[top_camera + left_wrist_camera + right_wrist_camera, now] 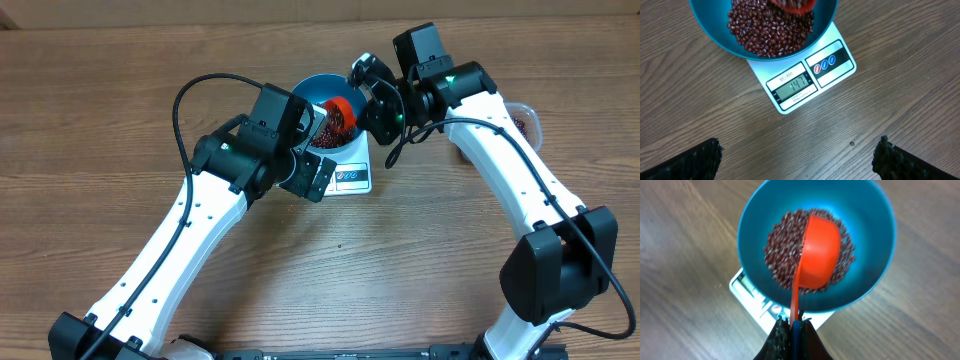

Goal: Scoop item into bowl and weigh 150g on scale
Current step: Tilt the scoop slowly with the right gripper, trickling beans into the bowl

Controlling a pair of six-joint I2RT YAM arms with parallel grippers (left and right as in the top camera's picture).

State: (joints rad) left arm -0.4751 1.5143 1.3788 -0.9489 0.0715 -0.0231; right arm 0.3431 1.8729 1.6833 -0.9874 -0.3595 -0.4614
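Counting one loose heap of beans (770,30), lying inside one blue bowl (710,20), itself sitting on one white scale (805,75) on the desk (900,110), overhanging the platform and leaving the display showing. Counting one red scoop (820,252) too, hanging over the heap inside the bowl's rim. Gripping that scoop's handle between the closed fingers of the right hand (792,330), reaching in from the bowl's right. Hovering with the left hand (797,157) near the scale's front, fingers spread wide, holding nothing, pointing down at the desk. Spotting one clear tub (525,118) behind the right arm, partly hidden.
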